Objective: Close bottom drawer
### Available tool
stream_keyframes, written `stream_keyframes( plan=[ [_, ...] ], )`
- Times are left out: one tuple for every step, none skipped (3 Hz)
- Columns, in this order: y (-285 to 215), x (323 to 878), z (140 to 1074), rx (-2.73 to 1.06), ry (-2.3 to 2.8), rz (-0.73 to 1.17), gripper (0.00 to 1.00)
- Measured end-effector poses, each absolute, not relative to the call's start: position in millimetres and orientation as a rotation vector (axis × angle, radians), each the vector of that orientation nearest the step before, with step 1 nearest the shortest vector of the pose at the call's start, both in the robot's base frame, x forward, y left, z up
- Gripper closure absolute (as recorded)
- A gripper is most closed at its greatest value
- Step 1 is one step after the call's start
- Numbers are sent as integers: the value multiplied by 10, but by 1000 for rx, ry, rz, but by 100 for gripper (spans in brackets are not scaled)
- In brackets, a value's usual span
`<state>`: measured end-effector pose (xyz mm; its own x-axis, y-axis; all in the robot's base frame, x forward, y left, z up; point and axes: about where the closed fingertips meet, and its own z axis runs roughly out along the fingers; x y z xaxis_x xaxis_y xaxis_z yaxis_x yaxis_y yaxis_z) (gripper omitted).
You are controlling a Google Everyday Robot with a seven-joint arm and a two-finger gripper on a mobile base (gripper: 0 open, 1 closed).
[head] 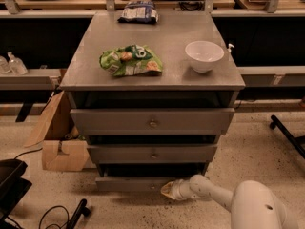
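The bottom drawer (pixel 131 183) is the slim grey front lowest on the cabinet, near the floor. It stands a little out from the cabinet, with a dark gap above it. Its centre knob is barely visible beside the gripper. My gripper (pixel 167 190) is at the end of the white arm (pixel 214 192) that reaches in from the lower right. Its tip is against the right-centre of the drawer front. The middle drawer (pixel 152 153) and top drawer (pixel 152 121) sit above it.
On the cabinet top (pixel 90 66) lie a green chip bag (pixel 131 60), a white bowl (pixel 204 55) and a blue packet (pixel 138 12). A cardboard box (pixel 59 137) stands at the left of the cabinet. A black object and cables (pixel 12 190) lie on the floor at lower left. A chair leg (pixel 286 130) is at right.
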<state>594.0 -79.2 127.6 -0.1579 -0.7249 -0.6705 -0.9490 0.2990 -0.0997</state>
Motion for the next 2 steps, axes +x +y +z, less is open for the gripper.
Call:
stream_keyframes(
  plan=[
    [-780,6108,1252,-1474,1951,452,100],
    [-781,6107,1251,-1473,1951,451,100]
  ],
)
